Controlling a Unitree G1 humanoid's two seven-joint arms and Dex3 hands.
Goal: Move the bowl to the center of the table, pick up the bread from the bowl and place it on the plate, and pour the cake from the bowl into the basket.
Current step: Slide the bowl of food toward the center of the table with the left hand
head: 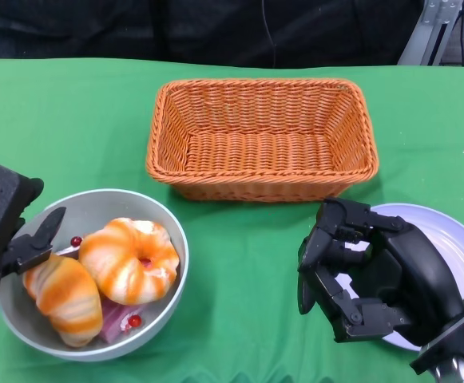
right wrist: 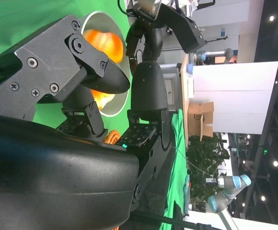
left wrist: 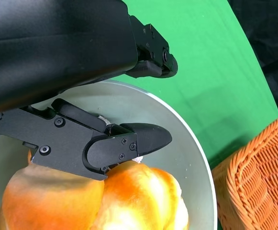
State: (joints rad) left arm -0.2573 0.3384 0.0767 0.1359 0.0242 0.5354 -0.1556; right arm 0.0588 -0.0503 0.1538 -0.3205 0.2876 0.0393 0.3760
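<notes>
The left hand (head: 8, 231) reaches over the far-left rim of the grey bowl (head: 96, 203), one finger inside the rim and one outside it, open and not gripping the rim. The bowl sits at the bench's (head: 72, 120) near-left and holds two orange-striped bread rolls (head: 128, 259) atop a pink cake (head: 120, 319). The right hand (head: 359, 275) hovers closed, fingers loosely curled on nothing, over the left edge of the pale plate (head: 455, 239). The woven orange basket (head: 262, 137) stands beyond, mid-bench.
</notes>
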